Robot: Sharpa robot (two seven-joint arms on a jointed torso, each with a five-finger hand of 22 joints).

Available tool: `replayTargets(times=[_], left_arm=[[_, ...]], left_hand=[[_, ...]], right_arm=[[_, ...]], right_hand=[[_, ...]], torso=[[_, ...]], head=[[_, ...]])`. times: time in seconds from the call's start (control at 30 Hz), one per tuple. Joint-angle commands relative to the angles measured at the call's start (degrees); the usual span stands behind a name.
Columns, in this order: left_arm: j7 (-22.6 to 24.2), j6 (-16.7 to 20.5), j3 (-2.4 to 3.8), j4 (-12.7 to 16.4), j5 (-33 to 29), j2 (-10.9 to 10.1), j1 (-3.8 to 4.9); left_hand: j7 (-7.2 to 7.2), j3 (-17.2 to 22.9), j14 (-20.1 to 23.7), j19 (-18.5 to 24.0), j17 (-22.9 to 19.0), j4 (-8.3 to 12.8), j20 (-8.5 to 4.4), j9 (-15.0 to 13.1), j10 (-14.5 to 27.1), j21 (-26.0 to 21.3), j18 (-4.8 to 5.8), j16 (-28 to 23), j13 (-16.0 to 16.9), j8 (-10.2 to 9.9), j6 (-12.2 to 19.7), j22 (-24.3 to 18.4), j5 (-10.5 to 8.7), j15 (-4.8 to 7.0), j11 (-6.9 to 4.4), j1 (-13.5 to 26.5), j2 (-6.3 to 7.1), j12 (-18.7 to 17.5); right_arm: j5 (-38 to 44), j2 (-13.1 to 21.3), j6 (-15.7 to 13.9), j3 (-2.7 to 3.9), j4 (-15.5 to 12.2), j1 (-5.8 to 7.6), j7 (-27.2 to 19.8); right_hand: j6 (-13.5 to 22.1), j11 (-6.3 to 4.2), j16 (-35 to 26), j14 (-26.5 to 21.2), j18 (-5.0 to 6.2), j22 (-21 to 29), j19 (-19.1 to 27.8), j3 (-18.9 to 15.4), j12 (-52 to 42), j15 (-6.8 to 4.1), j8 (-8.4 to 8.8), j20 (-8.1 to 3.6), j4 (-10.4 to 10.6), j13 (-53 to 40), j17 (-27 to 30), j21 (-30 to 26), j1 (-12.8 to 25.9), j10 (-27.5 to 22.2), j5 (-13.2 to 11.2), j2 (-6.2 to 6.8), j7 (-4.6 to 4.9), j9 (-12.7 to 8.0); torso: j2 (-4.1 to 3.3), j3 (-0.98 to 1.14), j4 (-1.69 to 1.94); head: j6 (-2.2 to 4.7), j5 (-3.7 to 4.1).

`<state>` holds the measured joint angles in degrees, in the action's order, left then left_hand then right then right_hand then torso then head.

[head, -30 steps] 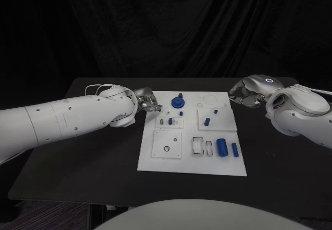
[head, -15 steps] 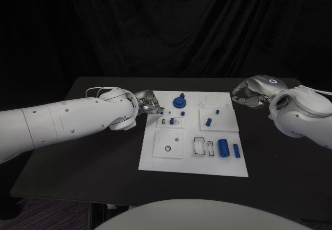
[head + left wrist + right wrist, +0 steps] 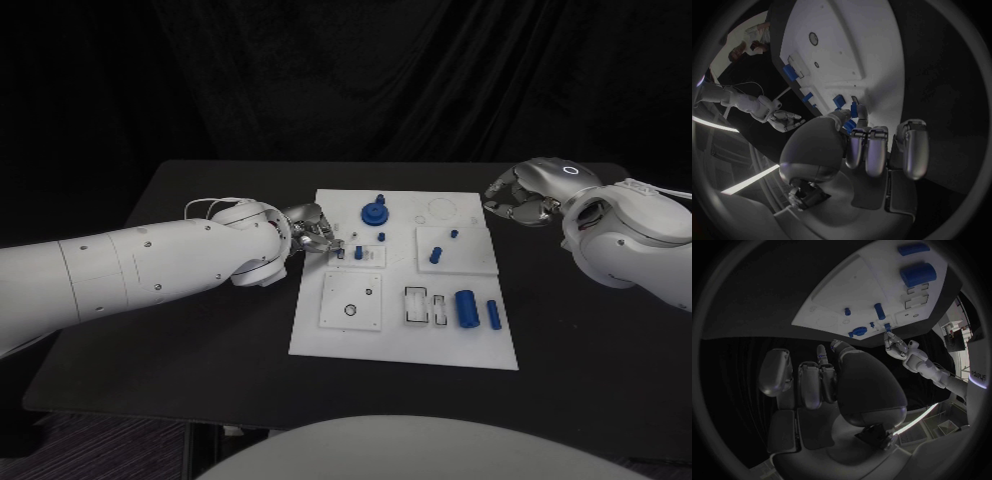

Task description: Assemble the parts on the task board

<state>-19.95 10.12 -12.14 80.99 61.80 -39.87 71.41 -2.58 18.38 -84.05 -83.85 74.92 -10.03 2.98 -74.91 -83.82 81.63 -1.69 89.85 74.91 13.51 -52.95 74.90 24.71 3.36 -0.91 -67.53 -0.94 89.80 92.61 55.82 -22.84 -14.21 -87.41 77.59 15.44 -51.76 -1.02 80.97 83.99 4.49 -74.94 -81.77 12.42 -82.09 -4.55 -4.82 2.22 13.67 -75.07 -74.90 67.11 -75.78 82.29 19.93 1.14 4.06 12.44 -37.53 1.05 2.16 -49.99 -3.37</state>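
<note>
left hand [image 3: 310, 232]: fingers curled, holding a small blue part, at task board [image 3: 335, 335] edge | right hand [image 3: 522, 199]: curled, empty

Matt black table [image 3: 173, 340], smooth and dull, without reflections. Task board [image 3: 404, 345] of smooth white plastic look, faintly satin. Small blue parts [image 3: 466, 307], plastic in look, smooth, softly shiny on the rounded ones. Left hand [image 3: 312, 228] and right hand [image 3: 516, 203] silvery, metallic in look, with glossy glints. Arm shells [image 3: 130, 270] of smooth white plastic, semi-gloss. Backdrop [image 3: 346, 80] like black cloth, matt, folded.
</note>
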Motion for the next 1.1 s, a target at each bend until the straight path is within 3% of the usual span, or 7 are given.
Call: replayTargets(times=[0.03,0.4,0.8,0.83,1.0,1.1], left_arm=[[0.8,0.8,0.05,0.0,-0.6,0.1,-0.50],[1.0,0.0,0.05,-0.2,-0.6,0.3,-1.12],[1.4,-0.3,0.05,-0.6,-0.6,0.5,-1.32],[1.4,-0.3,0.05,-0.6,-0.6,0.4,-1.33],[1.8,-0.3,0.05,-0.7,-0.6,0.5,-1.37],[2.2,-0.2,0.05,-0.8,-0.6,0.5,-1.38]], left_hand=[[-0.09,0.4,-6.0,-0.4,15.1,-0.1,-0.29,-1.5,-6.2,-0.2,-0.60,0.2,15.1,0.1,-0.4,12.1,-0.29,0.40,-0.27,0.7,0.06,0.2],[-0.09,0.5,-6.0,-0.3,15.1,-0.1,-0.29,-1.5,-6.2,-0.3,-0.63,0.2,15.1,0.1,-0.4,12.0,-0.34,0.39,-0.27,0.7,0.11,0.2],[-0.18,0.8,-6.0,-0.2,15.1,-0.2,-0.25,-1.5,-6.2,-0.5,-0.67,0.2,15.1,0.1,-0.3,12.0,-0.90,0.34,-0.20,1.1,0.07,0.2],[-0.20,1.0,-6.0,-0.2,15.1,-0.3,-0.22,-1.5,-6.2,-0.6,-0.68,0.2,15.1,0.1,-0.3,11.9,-1.48,0.31,-0.17,1.3,0.11,0.2],[-0.55,0.8,-6.0,0.0,15.1,-2.1,0.04,-1.4,-6.2,-0.8,-0.72,0.2,15.1,0.0,-0.2,11.9,-8.60,0.03,0.15,3.7,-0.02,0.2],[-0.81,-0.7,-6.0,0.1,15.1,-3.9,0.22,-1.3,-6.2,-0.9,-0.75,0.2,15.1,-0.4,-0.4,11.9,-11.28,-0.18,0.40,5.6,0.16,0.2]], right_arm=[[0.2,0.1,-0.1,0.04,-0.2,-0.13,0.9],[0.2,0.0,-0.3,0.04,-0.1,-0.13,0.9],[0.2,-0.1,-0.3,0.04,0.0,-0.13,0.8],[0.2,-0.1,-0.3,0.04,0.0,-0.13,0.8],[0.2,-0.2,-0.2,0.04,0.1,-0.13,0.8],[0.2,-0.2,-0.2,0.04,0.1,-0.13,0.8]], right_hand=[[0.2,0.04,-0.3,3.1,0.09,-9.0,0.4,0.4,0.2,0.35,0.27,0.04,0.0,-8.2,-8.0,-0.3,-0.2,-0.4,0.3,0.33,-0.11,-0.1],[0.2,0.06,-0.3,3.1,0.12,-9.0,0.4,0.6,0.3,0.36,0.30,0.03,-0.1,-8.1,-7.9,-0.5,-0.2,-0.5,0.3,0.39,-0.08,-0.1],[0.2,0.06,-0.3,3.1,0.12,-9.0,0.4,0.6,0.3,0.36,0.30,0.03,-0.1,-8.1,-7.9,-0.5,-0.2,-0.5,0.3,0.39,-0.08,-0.1],[0.2,0.06,-0.3,3.1,0.12,-9.0,0.4,0.6,0.3,0.36,0.30,0.03,-0.1,-8.1,-7.9,-0.5,-0.2,-0.5,0.3,0.39,-0.08,-0.1],[0.1,0.07,-0.3,3.1,0.10,-9.0,0.4,0.6,0.3,0.36,0.31,0.03,-0.2,-8.1,-8.0,-0.4,-0.1,-0.5,0.3,0.45,-0.06,-0.1],[0.1,0.07,-0.3,3.1,0.10,-9.0,0.4,0.6,0.3,0.36,0.31,0.03,-0.2,-8.1,-8.0,-0.4,-0.1,-0.5,0.3,0.45,-0.06,-0.1]], torso=[[0.03,-0.02,0.02],[0.00,0.01,-0.12],[-0.01,-0.03,0.00],[-0.02,-0.03,0.00],[-0.01,-0.02,0.00],[-0.01,-0.03,-0.02]], head=[[-0.01,0.12],[-0.01,0.25],[-0.01,0.39],[-0.01,0.40],[-0.01,0.30],[-0.01,0.30]])
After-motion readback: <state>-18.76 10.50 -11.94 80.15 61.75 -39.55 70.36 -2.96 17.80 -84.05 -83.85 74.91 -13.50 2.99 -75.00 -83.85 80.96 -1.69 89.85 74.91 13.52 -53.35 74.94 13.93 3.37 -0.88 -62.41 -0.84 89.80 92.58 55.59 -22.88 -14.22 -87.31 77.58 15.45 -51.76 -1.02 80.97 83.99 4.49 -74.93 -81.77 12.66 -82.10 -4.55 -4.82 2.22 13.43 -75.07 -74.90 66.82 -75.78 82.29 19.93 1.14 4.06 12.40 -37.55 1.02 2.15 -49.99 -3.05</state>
